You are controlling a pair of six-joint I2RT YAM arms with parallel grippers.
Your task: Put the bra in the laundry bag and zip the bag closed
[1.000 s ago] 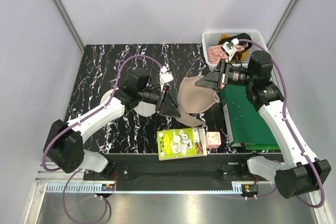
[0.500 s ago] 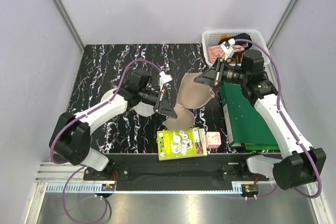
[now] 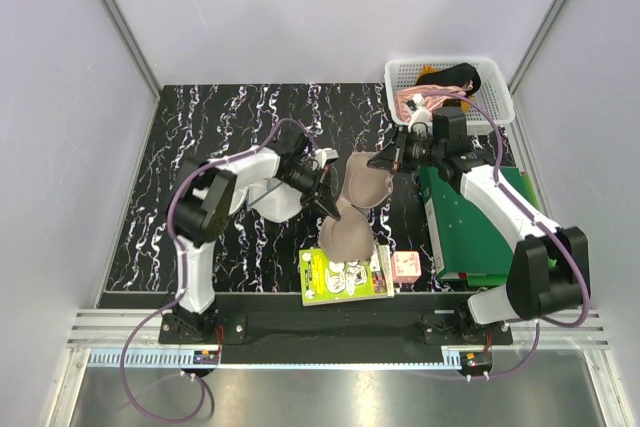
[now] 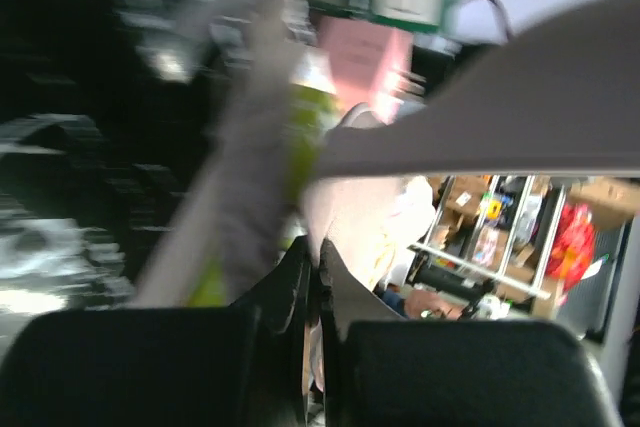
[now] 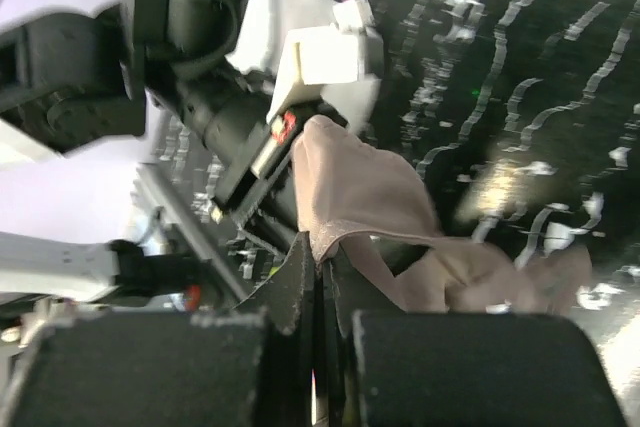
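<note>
You have one bra (image 3: 354,209), one laundry bag (image 3: 272,205), two grippers. The bra hangs at table (image 3: 200,127) centre, strung between both grippers, outside the bag. The left gripper (image 3: 327,201) at the bra's 9 o'clock has jaws pressed together, pinching the bra's fabric. The right gripper (image 3: 384,160) at its 1 o'clock is likewise clamped tight on the bra's edge. The bag sits at 9 o'clock of the bra, mostly hidden under the left arm; you can't tell its zip or contents. One basket (image 3: 500,97) is at the 1 o'clock corner with at least three items inside: one pink garment (image 3: 410,102), one black garment (image 3: 450,75), one orange-yellow garment. There's one leaflet (image 3: 345,275) at 6 o'clock, and the bra's lower cup overlaps its top edge. One pink box (image 3: 405,267) lies just beside the leaflet, and one green board (image 3: 470,227) lies at 4 o'clock.
</note>
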